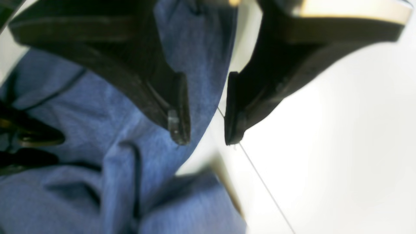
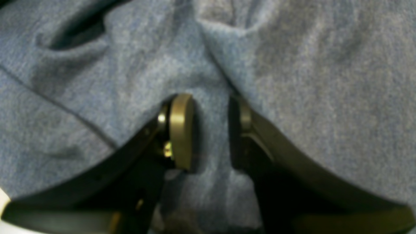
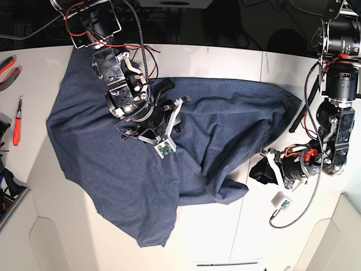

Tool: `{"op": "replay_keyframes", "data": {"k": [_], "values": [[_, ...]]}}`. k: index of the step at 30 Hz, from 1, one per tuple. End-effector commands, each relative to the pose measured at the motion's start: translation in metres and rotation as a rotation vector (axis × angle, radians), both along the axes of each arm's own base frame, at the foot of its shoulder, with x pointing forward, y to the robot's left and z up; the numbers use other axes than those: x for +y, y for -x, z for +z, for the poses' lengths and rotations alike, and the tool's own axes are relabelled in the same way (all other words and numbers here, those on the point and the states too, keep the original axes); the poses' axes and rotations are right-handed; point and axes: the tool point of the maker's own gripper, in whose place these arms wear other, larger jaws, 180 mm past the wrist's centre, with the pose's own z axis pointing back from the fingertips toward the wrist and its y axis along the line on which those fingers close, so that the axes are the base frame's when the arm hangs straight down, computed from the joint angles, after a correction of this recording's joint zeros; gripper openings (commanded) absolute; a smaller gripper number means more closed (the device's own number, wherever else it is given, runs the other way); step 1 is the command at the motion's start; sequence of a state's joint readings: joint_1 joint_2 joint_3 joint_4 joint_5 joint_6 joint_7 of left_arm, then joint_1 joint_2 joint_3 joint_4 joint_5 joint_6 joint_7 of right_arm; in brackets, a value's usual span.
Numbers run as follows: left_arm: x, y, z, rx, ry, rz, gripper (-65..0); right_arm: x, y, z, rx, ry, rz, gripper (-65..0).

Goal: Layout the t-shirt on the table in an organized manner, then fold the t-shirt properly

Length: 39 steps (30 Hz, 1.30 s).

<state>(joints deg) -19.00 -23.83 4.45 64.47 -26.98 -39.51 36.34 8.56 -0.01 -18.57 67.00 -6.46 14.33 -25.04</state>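
Still unfolded, one heathered navy shirt [image 3: 169,169] sprawls rumpled across the white table [image 3: 56,226]. Two grippers: right one [image 2: 211,130] parted, a soft fabric ridge between its pads; left one [image 1: 206,123] spread at the shirt's edge.

Close over heathered navy-blue t-shirt [image 2: 308,97], fabric filling nearly the whole view, creased into soft folds with a seam running diagonally at left. Right pincer [image 2: 211,130] pressed down on the cloth, a ridge of fabric rising between its parted black fingers [image 2: 180,130].
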Motion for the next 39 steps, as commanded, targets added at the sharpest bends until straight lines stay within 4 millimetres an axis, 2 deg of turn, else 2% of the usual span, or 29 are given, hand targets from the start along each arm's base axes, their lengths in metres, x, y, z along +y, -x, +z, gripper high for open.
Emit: {"op": "replay_keyframes", "data": {"k": [1,4,8,11,18,23,24,25,28,29,32,36,39], "values": [[0.000,-0.010,0.013,-0.053,0.032,0.007,-45.9,-0.010,0.003,-0.006,0.029,0.049,-0.006,-47.7],[-0.004,-0.007,-0.009,-0.034,0.045,0.026,-44.4,-0.010,0.003,-0.006,0.029,0.049,-0.006,-47.7],[-0.006,0.000,-0.035,-0.014,0.037,0.040,-34.2,-0.010,0.003,-0.006,0.029,0.049,-0.006,-47.7],[-0.005,0.004,-0.043,0.009,0.041,0.047,-33.6,-0.010,0.003,-0.006,0.029,0.049,-0.006,-47.7],[-0.007,0.006,-0.045,0.018,0.042,0.045,-33.6,-0.010,0.003,-0.006,0.029,0.049,-0.006,-47.7],[-0.018,0.024,-0.065,0.065,-0.032,-0.034,-33.7,-0.010,0.002,-0.006,0.028,0.048,-0.005,-47.7],[-0.022,0.027,-0.068,0.073,-0.046,-0.055,-34.4,-0.010,0.002,-0.006,0.028,0.049,-0.006,-47.7],[-0.025,0.030,-0.071,0.080,-0.060,-0.074,-38.7,-0.010,0.002,-0.006,0.028,0.049,-0.006,-47.7],[-0.028,0.031,-0.073,0.084,-0.069,-0.084,-62.7,-0.010,0.003,-0.006,0.029,0.049,-0.006,-47.8],[-0.027,0.030,-0.072,0.081,-0.070,-0.084,-65.0,-0.010,0.003,-0.006,0.029,0.049,-0.006,-47.9],[-0.012,0.023,-0.068,0.066,-0.100,-0.047,-65.0,-0.010,0.003,-0.006,0.029,0.049,-0.006,-48.8],[0.035,0.009,-0.063,0.037,-0.201,0.121,-65.0,-0.010,0.003,-0.006,0.029,0.049,-0.006,-48.8],[0.066,0.009,-0.064,0.051,-0.283,0.204,-65.0,-0.010,0.003,-0.006,0.029,0.049,-0.007,-48.8]]}}
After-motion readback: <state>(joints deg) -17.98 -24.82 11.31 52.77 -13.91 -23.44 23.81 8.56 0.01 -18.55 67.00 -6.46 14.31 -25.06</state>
